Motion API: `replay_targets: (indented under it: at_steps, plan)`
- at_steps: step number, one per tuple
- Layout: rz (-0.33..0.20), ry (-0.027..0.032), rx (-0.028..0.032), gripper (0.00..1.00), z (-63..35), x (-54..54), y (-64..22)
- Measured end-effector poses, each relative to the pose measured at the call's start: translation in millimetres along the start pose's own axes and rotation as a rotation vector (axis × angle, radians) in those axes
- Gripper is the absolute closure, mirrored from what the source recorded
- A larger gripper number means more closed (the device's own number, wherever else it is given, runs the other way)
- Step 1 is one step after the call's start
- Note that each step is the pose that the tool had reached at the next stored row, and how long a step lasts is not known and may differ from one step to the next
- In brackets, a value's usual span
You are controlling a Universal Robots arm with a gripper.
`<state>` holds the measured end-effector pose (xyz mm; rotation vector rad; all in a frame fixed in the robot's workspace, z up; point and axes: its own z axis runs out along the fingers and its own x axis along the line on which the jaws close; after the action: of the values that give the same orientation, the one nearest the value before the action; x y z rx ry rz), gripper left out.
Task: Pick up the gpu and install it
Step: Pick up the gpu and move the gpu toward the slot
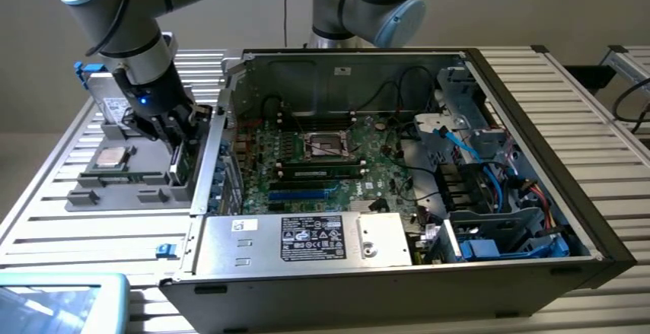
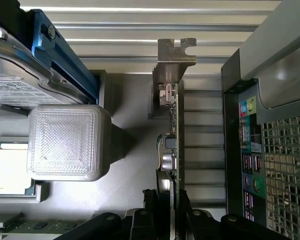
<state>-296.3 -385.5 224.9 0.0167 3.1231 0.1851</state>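
At the left of the exterior view, the grey plastic parts tray [image 1: 102, 197] held a silver hard drive with a white label [image 1: 109, 106] and a square silver processor chip [image 1: 109, 157]. My black two-finger gripper [image 1: 179, 144] sat at the tray's right edge, its fingers pinching the gpu [image 2: 172, 135], a thin green circuit card with a silver metal bracket, which stood on edge in the tray. The open black computer case [image 1: 528, 113] took up the centre and right of that view.

A slatted metal surface [image 1: 568, 106] carries an open computer case [image 1: 355, 297] at centre frame and a grey parts tray [image 1: 132, 197] at left.
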Motion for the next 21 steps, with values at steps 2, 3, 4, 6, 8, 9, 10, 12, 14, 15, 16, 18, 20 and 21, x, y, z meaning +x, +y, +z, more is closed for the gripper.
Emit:
replay_targets:
  at_steps: [2,3,4,6,8,9,10,12,14,15,16,18,20,21]
  plan:
    - [0.000,0.0005,-0.0002,0.72,-2.4,0.0,0.3]
    - [0.000,0.0006,-0.0014,0.72,-4.0,0.0,0.4]
    - [0.000,0.0016,-0.0028,0.72,-6.0,-0.1,0.6]
    - [0.000,0.0027,-0.0044,0.72,-12.0,-0.1,1.4]
    - [0.001,0.0030,-0.0049,0.72,-20.1,-0.2,2.3]
    - [0.000,0.0031,-0.0050,0.72,-24.4,-0.3,2.8]
    - [0.001,0.0034,-0.0048,0.72,-29.2,-0.3,3.3]
    - [0.001,0.0036,-0.0049,0.72,-38.3,-0.4,4.2]
    - [0.001,0.0035,-0.0050,0.72,-47.1,-0.6,5.0]
    - [0.001,0.0037,-0.0049,0.72,-51.7,-0.6,5.3]
    - [0.001,0.0036,-0.0049,0.72,-56.2,-0.7,5.7]
    - [0.001,0.0035,-0.0049,0.72,-65.2,-0.8,6.4]
    - [0.001,0.0035,-0.0049,0.72,-74.6,-0.9,7.1]
    - [0.001,0.0035,-0.0050,0.72,-79.1,-1.0,7.4]
